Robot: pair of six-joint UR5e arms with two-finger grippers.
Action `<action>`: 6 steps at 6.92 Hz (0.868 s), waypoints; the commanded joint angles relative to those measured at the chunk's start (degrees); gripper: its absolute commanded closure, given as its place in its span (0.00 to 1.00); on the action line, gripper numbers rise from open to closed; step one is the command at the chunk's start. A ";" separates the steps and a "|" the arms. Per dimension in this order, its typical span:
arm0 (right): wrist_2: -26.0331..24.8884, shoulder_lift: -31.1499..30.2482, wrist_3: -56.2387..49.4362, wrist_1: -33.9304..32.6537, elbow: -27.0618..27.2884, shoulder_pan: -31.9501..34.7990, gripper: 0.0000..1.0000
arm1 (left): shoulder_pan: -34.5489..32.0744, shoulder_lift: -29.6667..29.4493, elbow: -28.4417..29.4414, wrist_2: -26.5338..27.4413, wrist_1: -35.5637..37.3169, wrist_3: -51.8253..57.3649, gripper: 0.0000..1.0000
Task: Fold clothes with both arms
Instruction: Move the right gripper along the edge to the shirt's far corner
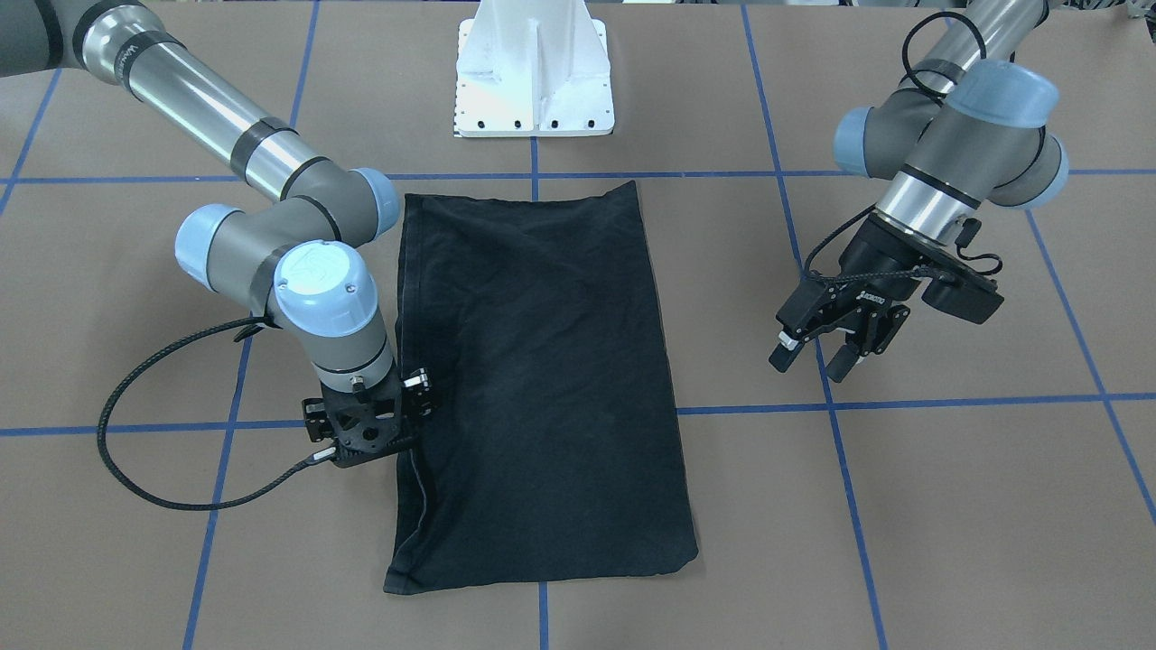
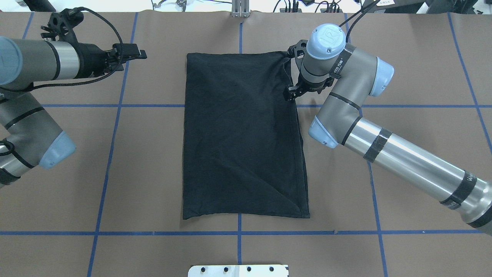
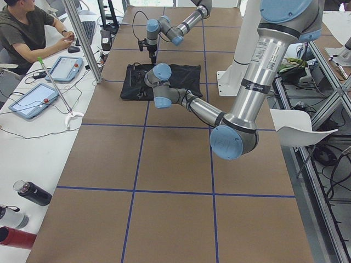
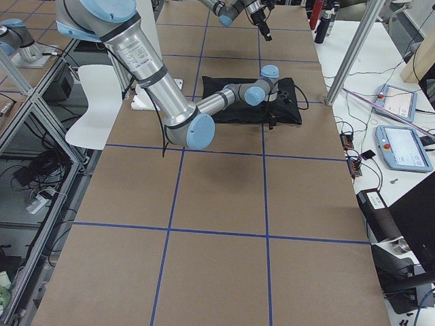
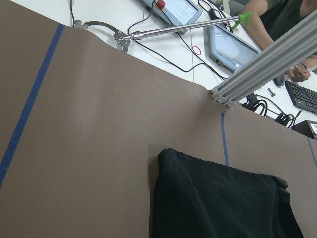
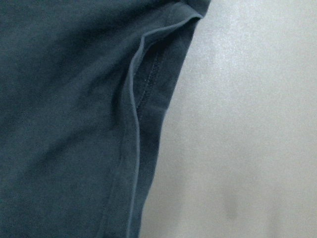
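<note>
The black T-shirt (image 1: 542, 379) lies flat on the brown table, folded lengthwise into a tall rectangle (image 2: 242, 134) with no print showing. My right gripper (image 1: 366, 433) points straight down at the shirt's long edge (image 2: 294, 82), near its far corner. Its fingertips are hidden under the wrist, so I cannot tell whether it is open or shut. The right wrist view is filled by the shirt's hemmed edge (image 6: 138, 119) on bare table. My left gripper (image 1: 813, 359) hangs open and empty above the table, well off the shirt's other side (image 2: 140, 54). The left wrist view shows a shirt corner (image 5: 223, 198).
The white pedestal base (image 1: 535, 77) stands at the robot's side of the table. Blue tape lines (image 1: 831, 397) cross the brown surface. Beyond the far edge are an aluminium post (image 5: 267, 64), tablets (image 3: 33, 101), a seated person (image 3: 22, 27) and bottles (image 3: 30, 193).
</note>
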 commanded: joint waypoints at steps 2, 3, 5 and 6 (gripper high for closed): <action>1.37 0.01 -0.32 0.00 -0.22 0.90 0.00 | -0.01 -0.09 0.04 0.00 0.00 0.00 0.00; 1.37 0.71 -0.41 0.09 -0.22 1.07 0.00 | -0.01 -0.09 0.04 0.00 0.09 0.00 0.00; -0.12 4.99 -0.32 0.26 -3.63 0.99 0.00 | -0.01 -0.09 0.04 0.00 0.00 0.00 0.00; -1.26 5.72 -0.32 5.23 -7.74 1.08 0.00 | -0.01 -0.09 0.12 0.00 0.00 0.00 0.00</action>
